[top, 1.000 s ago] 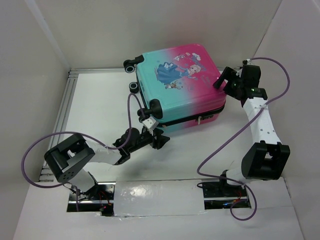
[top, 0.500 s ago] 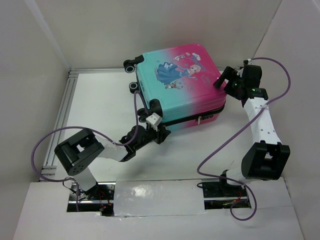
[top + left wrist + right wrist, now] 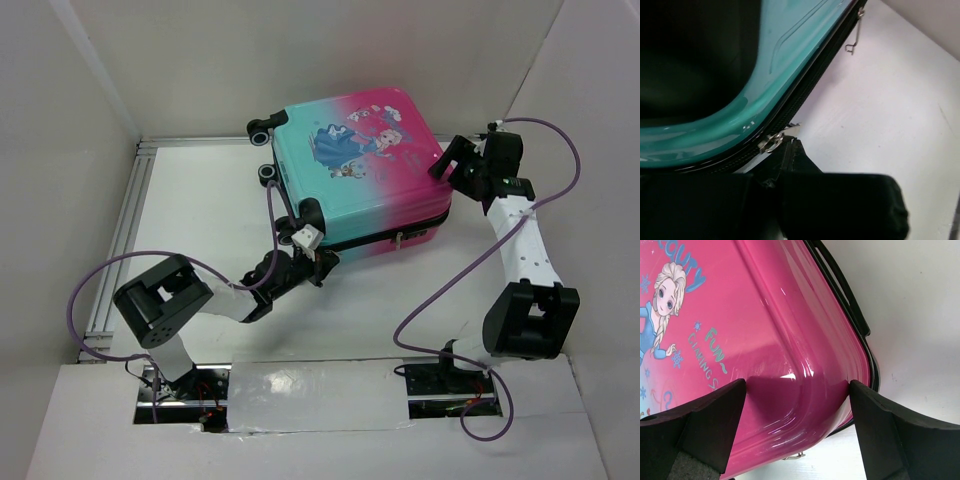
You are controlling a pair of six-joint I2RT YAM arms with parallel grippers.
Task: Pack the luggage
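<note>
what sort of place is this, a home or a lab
Probably a robot lab test cell: plain white walls box in the table, with two robot arms bolted at its near edge.

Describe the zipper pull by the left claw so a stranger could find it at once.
Find the luggage lying flat mid-table and follow the black zipper band along its teal edge to the rounded corner by the left claw. The silver pull lies there at the claw tip; a second pull dangles free farther along the band.
</note>
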